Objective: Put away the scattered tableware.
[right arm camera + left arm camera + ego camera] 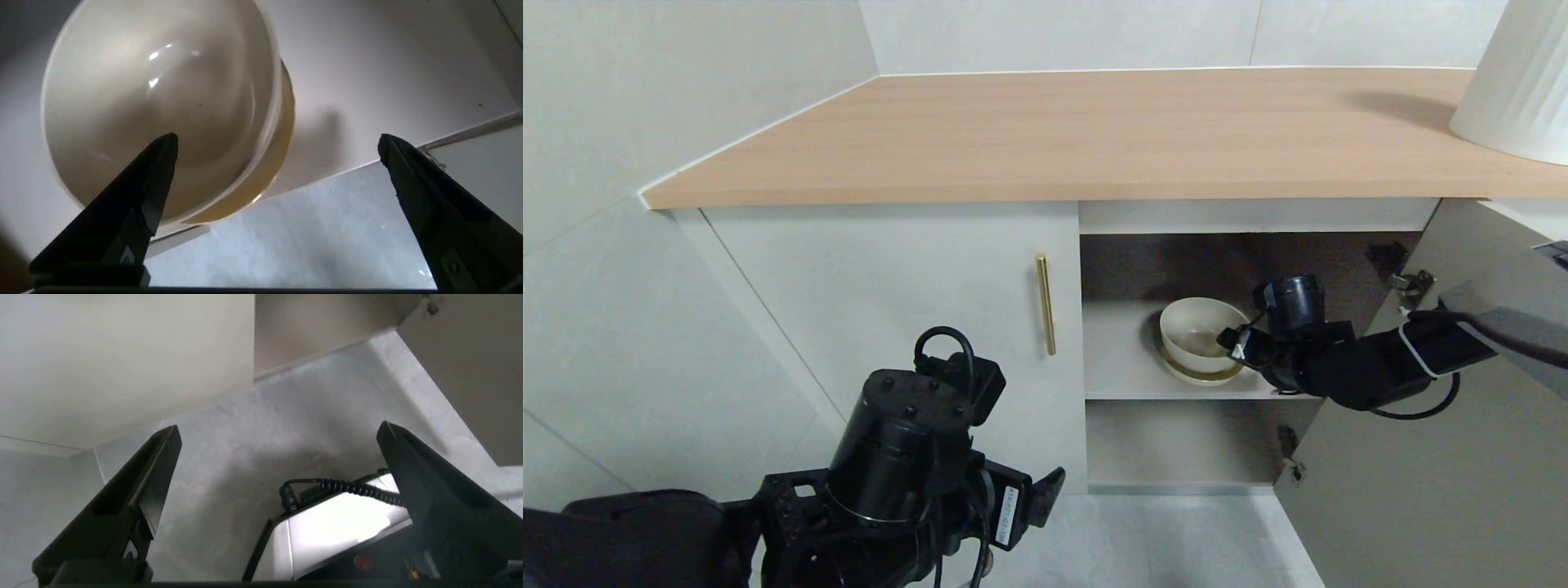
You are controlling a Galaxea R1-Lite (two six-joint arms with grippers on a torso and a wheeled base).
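Note:
A cream bowl [1199, 333] sits in a yellowish glass dish [1194, 373] on the upper shelf [1117, 359] of the open cabinet. My right gripper [1230, 341] is at the bowl's right rim, open, holding nothing. In the right wrist view the bowl [163, 106] lies just beyond the spread fingers [131, 220], with the dish's rim [274, 155] showing under it. My left gripper [1045, 490] hangs low in front of the shut left door, over the floor. In the left wrist view its fingers [139, 498] stand wide apart with floor and part of a white cabled box between them.
The right cabinet door [1421, 457] stands swung open beside my right arm. The left door [915, 310] is shut, with a gold handle [1045, 304]. A wooden countertop [1094, 139] runs above, with a white ribbed object [1519, 82] at its right end. The lower shelf [1176, 441] is bare.

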